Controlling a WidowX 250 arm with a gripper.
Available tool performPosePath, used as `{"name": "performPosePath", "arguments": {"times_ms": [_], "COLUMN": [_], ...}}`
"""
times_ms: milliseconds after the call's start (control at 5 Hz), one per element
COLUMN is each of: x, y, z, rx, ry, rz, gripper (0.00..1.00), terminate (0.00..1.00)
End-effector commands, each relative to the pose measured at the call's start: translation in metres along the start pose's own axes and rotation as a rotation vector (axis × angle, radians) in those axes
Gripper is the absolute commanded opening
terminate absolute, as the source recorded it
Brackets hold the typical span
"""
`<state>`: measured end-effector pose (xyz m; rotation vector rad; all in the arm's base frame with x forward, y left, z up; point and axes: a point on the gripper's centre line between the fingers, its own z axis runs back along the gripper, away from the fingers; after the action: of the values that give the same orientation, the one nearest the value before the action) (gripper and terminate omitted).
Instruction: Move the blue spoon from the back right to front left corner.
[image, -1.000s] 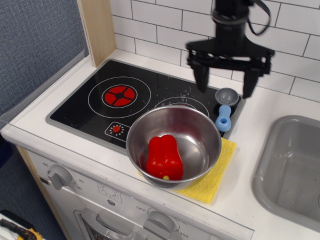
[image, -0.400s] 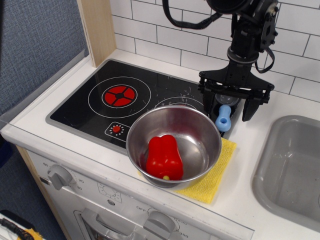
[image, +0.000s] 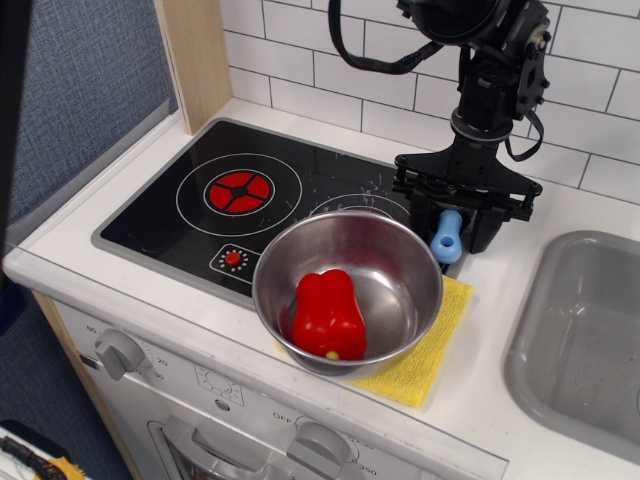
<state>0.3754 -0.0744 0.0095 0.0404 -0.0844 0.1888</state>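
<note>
So the gripper (image: 451, 226) is down low at the back right of the toy stovetop (image: 160, 215), straddling the blue spoon (image: 447, 237), with one black finger (image: 424, 222) on the left of the handle and the other on the right. The jaws look partly closed in around it, but I honestly can't tell if the pads are actually squeezing the spoon or just sitting either side of it. Only the light-blue handle with its hole shows; the spoon's grey bowl end is hidden under the gripper body. The spoon sits right on the stovetop's back right edge, just behind the steel bowl (image: 400, 260) with the red pepper (image: 328, 315) in it, which is parked on a yellow cloth (image: 430, 355). My take on doing this bit well: get the close finished square on the chunky handle, since it's the only fat part to grab, and make sure the grip is firm before lifting, because a small plastic handle could squirt out sideways. Then lift straight up first, since the steel bowl rim is very near and dragging forward would clip it. After that, swing over the bowl toward the front left corner (image: 125, 236), which looks bare, left of the little red knob print (image: 232, 259).
</note>
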Motion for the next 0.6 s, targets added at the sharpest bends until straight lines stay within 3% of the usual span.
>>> {"name": "performPosePath", "arguments": {"times_ms": [0,200,400], "x": [0.029,0.053,0.058], "y": [-0.01,-0.004,0.041], "z": [0.054,0.086,0.107], "rx": [-0.142,-0.172,-0.112], "ry": [-0.088,-0.145,-0.188], "rz": [0.002,-0.024,-0.085], "gripper": [0.0,0.0,0.0], "terminate": [0.0,0.0,0.0]}}
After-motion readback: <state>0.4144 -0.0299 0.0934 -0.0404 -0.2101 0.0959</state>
